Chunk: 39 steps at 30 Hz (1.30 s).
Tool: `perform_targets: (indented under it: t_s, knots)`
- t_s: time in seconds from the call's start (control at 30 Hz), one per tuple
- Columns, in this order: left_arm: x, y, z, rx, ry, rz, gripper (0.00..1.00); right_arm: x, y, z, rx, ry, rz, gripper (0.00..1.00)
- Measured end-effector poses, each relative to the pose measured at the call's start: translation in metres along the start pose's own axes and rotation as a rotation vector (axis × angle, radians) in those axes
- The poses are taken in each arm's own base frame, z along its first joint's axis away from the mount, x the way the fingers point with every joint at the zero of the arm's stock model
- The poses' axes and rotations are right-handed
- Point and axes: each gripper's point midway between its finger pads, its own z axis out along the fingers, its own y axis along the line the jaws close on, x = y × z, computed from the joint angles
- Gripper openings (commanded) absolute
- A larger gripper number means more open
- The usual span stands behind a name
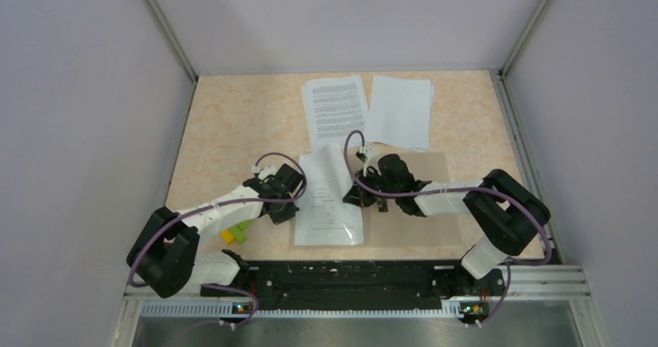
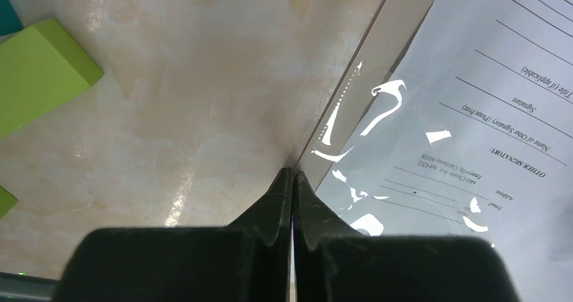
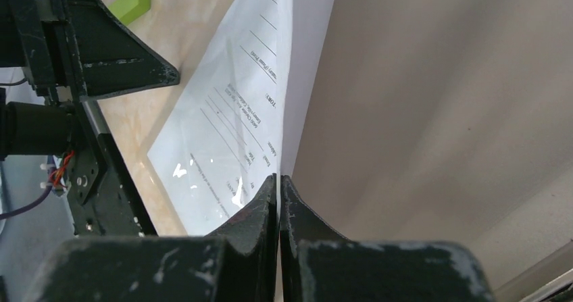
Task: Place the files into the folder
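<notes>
- Files [image 1: 330,199]: one printed sheet in a glossy clear sleeve lies on the left part of the folder [image 1: 419,223]. Two more sheets [image 1: 365,110] lie side by side just beyond it, at the far side of the bench [image 1: 233,122].
- Folder lies flat, near the middle of the bench.
- Right end effector [image 3: 278,178] pinches the sleeved sheet's right edge, which stands lifted.
- Left end effector [image 2: 292,173] is pressed together at the folder's left edge; a grip cannot be told.
- Green blocks [image 1: 237,233] sit left of the folder.

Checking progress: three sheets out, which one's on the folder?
The signature form sheet, the nearest one, lying on the folder's left half. The dense-text sheet and the plain white sheet lie farther back, toward the far edge.
</notes>
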Motion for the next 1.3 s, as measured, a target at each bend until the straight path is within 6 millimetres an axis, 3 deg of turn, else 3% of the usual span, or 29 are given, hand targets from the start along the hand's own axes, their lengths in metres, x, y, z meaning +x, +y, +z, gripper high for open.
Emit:
perform_targets:
  t_s: [0.6, 0.83, 1.07, 1.3]
  knots:
    - [0.0, 0.0, 0.0, 0.0, 0.0, 0.0, 0.0, -0.003, 0.001, 0.011, -0.015, -0.027, 0.068, 0.0]
    - [0.0, 0.0, 0.0, 0.0, 0.001, -0.001, 0.0, -0.005, -0.004, 0.011, 0.021, -0.047, 0.089, 0.0]
    - [0.0, 0.0, 0.0, -0.001, 0.001, -0.007, 0.0, 0.009, -0.02, 0.008, 0.093, -0.048, 0.119, 0.0]
    - [0.0, 0.0, 0.0, -0.001, 0.001, -0.011, 0.0, 0.008, -0.021, 0.008, 0.1, -0.054, 0.132, 0.0]
